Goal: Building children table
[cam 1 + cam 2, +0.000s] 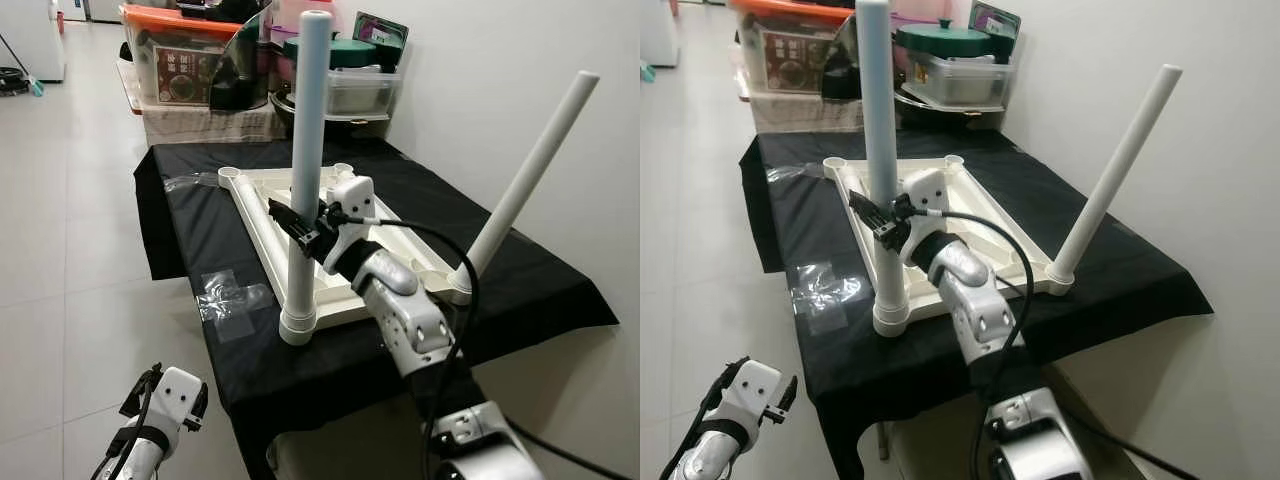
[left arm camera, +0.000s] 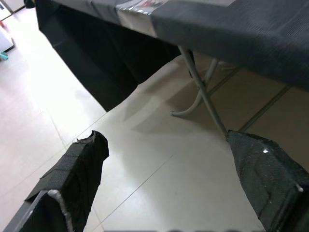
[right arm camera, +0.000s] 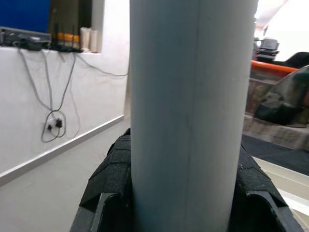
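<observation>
A white children's tabletop (image 1: 262,205) lies upside down on the black-clothed table (image 1: 210,240). A pale grey leg (image 1: 307,140) stands upright in its near left corner socket (image 1: 297,326). My right gripper (image 1: 298,228) is shut on that leg about halfway up; the right wrist view has the leg (image 3: 190,111) between both black fingers (image 3: 108,174). A second white leg (image 1: 525,180) leans out from the near right corner socket (image 1: 459,290). My left gripper (image 1: 160,395) hangs low beside the table, open over the floor, its fingers (image 2: 72,179) wide apart.
Far corner sockets (image 1: 228,175) of the tabletop stand without legs. Clear tape patches (image 1: 232,298) lie on the cloth. Storage boxes and lidded tubs (image 1: 180,60) are stacked behind the table. A wall (image 1: 520,60) runs along the right. Tiled floor (image 1: 70,280) lies open to the left.
</observation>
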{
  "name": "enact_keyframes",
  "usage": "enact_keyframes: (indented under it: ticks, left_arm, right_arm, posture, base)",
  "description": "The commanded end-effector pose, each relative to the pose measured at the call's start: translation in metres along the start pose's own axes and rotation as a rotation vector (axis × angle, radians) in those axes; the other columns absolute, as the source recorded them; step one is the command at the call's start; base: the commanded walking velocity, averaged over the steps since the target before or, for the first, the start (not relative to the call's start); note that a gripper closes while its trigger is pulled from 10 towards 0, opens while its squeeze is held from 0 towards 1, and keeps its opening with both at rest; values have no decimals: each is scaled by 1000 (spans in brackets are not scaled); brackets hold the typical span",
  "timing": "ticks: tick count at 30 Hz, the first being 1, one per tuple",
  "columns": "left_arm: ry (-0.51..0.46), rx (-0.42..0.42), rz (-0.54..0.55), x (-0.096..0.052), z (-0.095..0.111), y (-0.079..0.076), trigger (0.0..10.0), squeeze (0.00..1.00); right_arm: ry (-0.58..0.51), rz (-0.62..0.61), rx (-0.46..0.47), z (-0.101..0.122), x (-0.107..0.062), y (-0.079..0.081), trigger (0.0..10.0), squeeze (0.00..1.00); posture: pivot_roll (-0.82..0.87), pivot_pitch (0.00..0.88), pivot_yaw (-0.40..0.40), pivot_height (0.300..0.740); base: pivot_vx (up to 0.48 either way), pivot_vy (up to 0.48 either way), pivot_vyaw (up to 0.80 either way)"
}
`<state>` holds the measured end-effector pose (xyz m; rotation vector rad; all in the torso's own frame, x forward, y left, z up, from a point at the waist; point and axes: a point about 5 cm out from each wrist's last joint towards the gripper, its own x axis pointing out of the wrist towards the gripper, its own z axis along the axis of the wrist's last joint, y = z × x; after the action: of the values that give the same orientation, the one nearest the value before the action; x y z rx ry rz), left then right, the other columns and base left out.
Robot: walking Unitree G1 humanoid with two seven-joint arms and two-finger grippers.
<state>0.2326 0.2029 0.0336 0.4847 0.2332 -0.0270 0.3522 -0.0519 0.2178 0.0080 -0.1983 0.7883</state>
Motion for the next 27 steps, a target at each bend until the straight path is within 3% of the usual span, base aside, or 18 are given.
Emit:
enact_keyframes:
  ticks: [1,10,11,16,20,27]
  left_arm:
    - [0,17,-12,1,-1,-3,10000,0]
    - [2,15,-13,0,-2,-4,10000,0]
    - [5,14,-14,-1,-3,-5,10000,0]
    - [7,15,-10,-1,-4,-3,10000,0]
    - [6,17,-16,1,-4,-3,10000,0]
    - [1,20,-21,4,-2,-3,10000,0]
  right_arm:
    - [261,-62,82,-55,-24,-12,10000,0]
    - [267,-84,148,-61,-29,-11,10000,0]
    - [210,-157,238,-67,-39,-9,10000,0]
    - [128,-248,312,-69,-52,-10,10000,0]
    - [93,-259,305,-72,-67,-3,10000,0]
    - [113,-218,264,-73,-66,2,10000,0]
  posture:
    - [81,0,-153,740]
    - [79,0,-151,740]
    - [76,0,-149,740]
    - [70,0,-140,740]
    - [59,0,-127,740]
    - [58,0,-127,740]
  base:
    - [0,0,0]
    - [0,0,0]
    - [0,0,0]
    - [0,0,0]
    - [0,0,0]
    - [0,0,0]
